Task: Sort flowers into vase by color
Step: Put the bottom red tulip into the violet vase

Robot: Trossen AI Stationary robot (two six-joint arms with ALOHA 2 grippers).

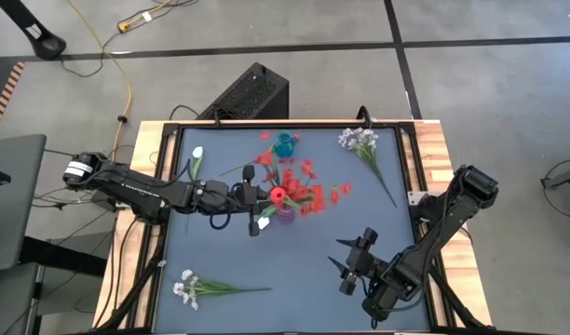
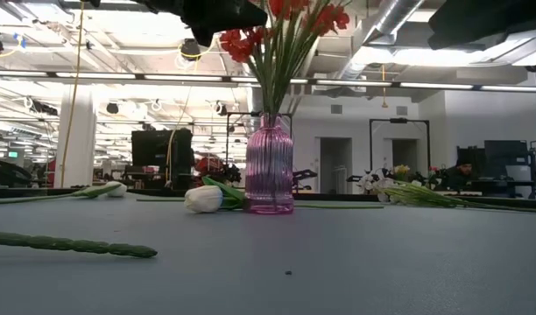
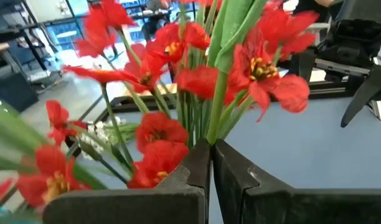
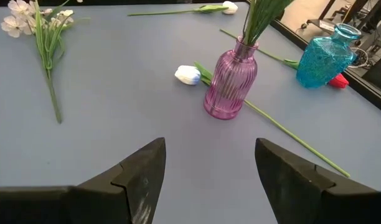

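Left arm stretches from the table's left edge to its middle, left gripper [image 1: 258, 197] over the pink vase [image 2: 269, 166], fingers [image 3: 197, 168] together and clamped on a green stem [image 3: 219, 99] among the red flowers [image 1: 308, 191]. Which bloom that stem carries cannot be told. The red bunch stands upright in the pink vase near the table centre [image 1: 210, 251].

Right arm is folded at the near right corner, right gripper [image 1: 346, 268] low above the mat, fingers [image 4: 137, 177] wide apart with nothing between them, aimed toward the vase.

1 white tulip [image 4: 188, 74] lies flat just beside the vase base, its stem running past the vase. Another white tulip [image 1: 196, 154] lies near the far left edge. 1 white spray [image 1: 187, 288] lies at the near left, another spray [image 1: 359, 141] at the far right. Blue vase [image 1: 285, 144] stands behind the pink one, a red bit [image 4: 338, 80] touching its base.
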